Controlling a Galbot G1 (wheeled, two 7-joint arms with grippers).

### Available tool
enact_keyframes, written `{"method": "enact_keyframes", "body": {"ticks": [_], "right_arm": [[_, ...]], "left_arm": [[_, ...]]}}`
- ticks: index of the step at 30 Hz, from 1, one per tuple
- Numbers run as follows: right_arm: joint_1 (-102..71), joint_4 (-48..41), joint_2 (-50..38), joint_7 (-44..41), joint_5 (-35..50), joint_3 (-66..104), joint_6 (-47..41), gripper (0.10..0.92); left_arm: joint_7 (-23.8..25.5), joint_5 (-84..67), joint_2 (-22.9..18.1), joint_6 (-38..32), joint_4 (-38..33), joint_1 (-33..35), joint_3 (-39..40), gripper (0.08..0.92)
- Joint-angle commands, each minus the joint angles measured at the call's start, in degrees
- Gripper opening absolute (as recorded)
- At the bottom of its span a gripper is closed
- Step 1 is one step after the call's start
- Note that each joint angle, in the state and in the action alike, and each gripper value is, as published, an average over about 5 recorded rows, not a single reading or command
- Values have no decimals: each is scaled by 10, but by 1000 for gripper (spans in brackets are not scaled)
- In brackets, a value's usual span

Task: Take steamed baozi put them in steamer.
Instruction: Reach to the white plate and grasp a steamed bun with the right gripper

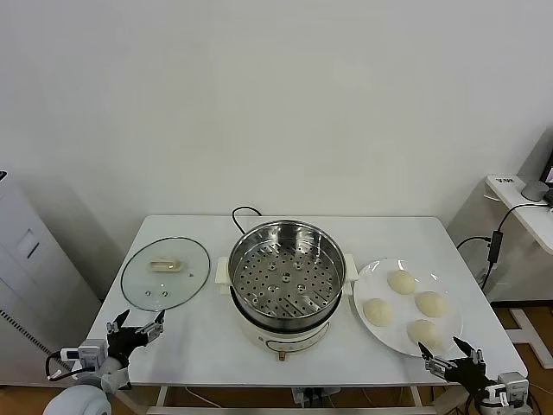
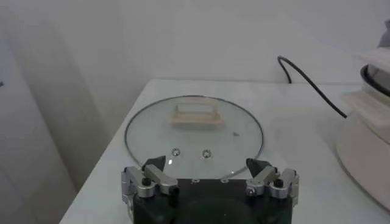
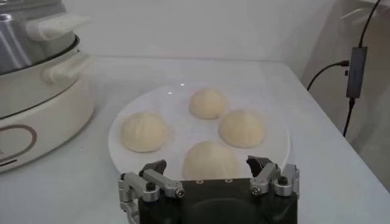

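We judged the task not yet begun: all four buns (image 1: 403, 282) lay on the plate (image 1: 371, 275) just ahead of our right gripper (image 1: 449, 353), which stood spread wide and empty. The steamer (image 1: 282, 275) sat empty off to its left. Our left gripper (image 1: 136, 323), also wide and empty, hung just short of the glass lid (image 1: 166, 273)

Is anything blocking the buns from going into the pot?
Nothing visible. The steamer is uncovered; its glass lid lies on the table at its left. The four baozi sit on the plate just right of it.
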Motion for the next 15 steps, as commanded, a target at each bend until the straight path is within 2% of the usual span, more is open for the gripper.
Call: {"method": "enact_keyframes", "body": {"ticks": [1, 3, 5, 15], "right_arm": [[1, 0, -1, -6, -8, 2, 3, 823], [7, -2, -1, -15, -31, 8, 10, 823], [24, -5, -4, -26, -91, 18, 23, 823], [220, -82, -73, -48, -499, -31, 93, 823]], "left_arm": [[0, 0, -1, 1, -3, 1, -2, 823], [0, 0, -1, 1, -5, 2, -2, 823], [0, 0, -1, 2, -6, 3, -2, 823], [0, 11, -7, 7, -13, 1, 0, 823]]}}
